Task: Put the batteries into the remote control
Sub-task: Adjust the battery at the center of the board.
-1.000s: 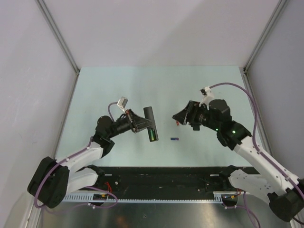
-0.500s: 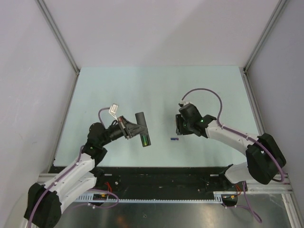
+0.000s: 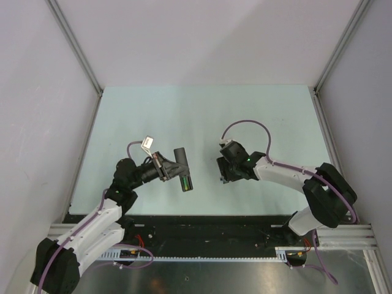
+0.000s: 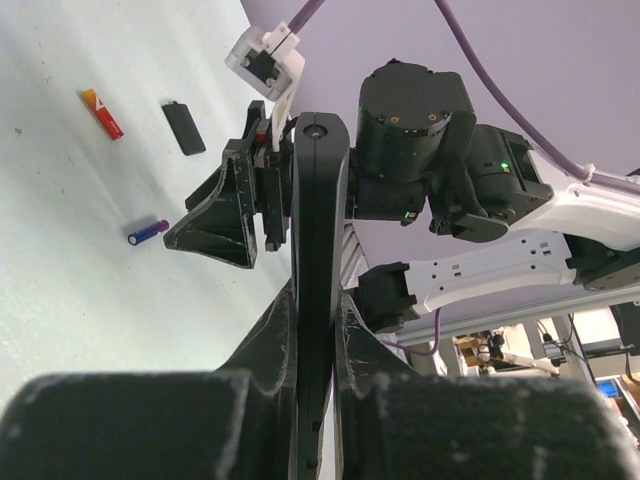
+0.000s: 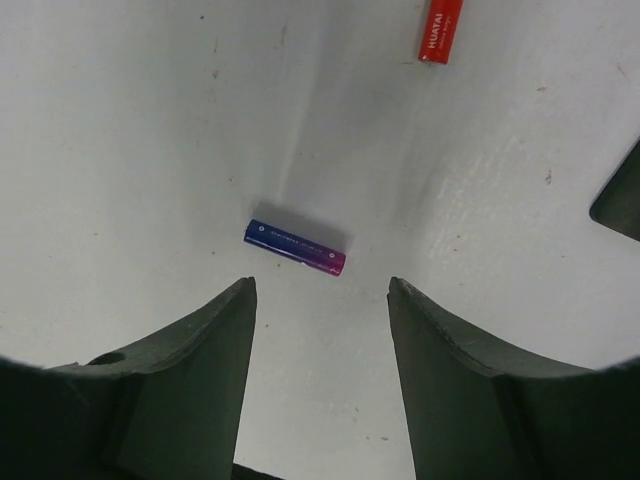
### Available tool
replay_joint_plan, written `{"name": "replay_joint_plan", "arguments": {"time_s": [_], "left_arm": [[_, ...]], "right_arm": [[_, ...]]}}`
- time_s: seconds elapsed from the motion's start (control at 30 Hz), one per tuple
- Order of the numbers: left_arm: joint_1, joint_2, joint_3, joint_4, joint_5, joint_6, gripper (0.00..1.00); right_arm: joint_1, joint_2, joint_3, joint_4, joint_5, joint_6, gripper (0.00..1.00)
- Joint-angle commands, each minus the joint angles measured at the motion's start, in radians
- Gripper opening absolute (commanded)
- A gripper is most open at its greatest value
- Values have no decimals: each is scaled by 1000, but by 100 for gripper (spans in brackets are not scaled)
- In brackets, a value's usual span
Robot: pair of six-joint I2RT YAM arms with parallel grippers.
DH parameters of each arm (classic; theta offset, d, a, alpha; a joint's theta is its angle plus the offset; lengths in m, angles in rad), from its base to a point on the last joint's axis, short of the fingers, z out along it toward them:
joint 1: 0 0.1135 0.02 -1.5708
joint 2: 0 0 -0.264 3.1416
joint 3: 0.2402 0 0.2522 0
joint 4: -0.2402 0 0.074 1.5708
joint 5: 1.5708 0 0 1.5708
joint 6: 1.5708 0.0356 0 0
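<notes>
My left gripper (image 3: 174, 169) is shut on the remote control (image 3: 182, 166), a slim black bar held tilted above the table. A green battery (image 3: 185, 182) sits in its recess. In the left wrist view the remote control (image 4: 318, 230) stands edge-on between my fingers (image 4: 275, 340). My right gripper (image 5: 320, 290) is open and points down at the table. A blue-purple battery (image 5: 295, 247) lies just beyond its fingertips, not between them. The red battery (image 5: 440, 30) lies farther off on the table. The right gripper (image 3: 224, 173) hides both from the top camera.
A small flat black cover (image 4: 183, 127) lies on the table beside the red battery (image 4: 102, 112), and its corner (image 5: 622, 200) shows at the right edge of the right wrist view. Grey walls (image 3: 55, 92) close in the pale green table (image 3: 202, 116) on three sides.
My right arm has turned and lowered its gripper over the blue-purple battery. My left arm has drawn the remote slightly left and toward the near edge.
</notes>
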Motion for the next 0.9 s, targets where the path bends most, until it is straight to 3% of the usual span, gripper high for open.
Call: {"name": "replay_joint_plan", "arguments": {"time_s": [0.0,0.3,0.87], "left_arm": [[7,-10,3,25,2,29,0],[7,-7,11,22,13,29,0],[9,-10,2,21,12,28,0]], "right_arm": [[22,47,45,18,53,-54,59],[44,127,88,29,68,-62,58],[44,158,91,39,24,-5,36]]}}
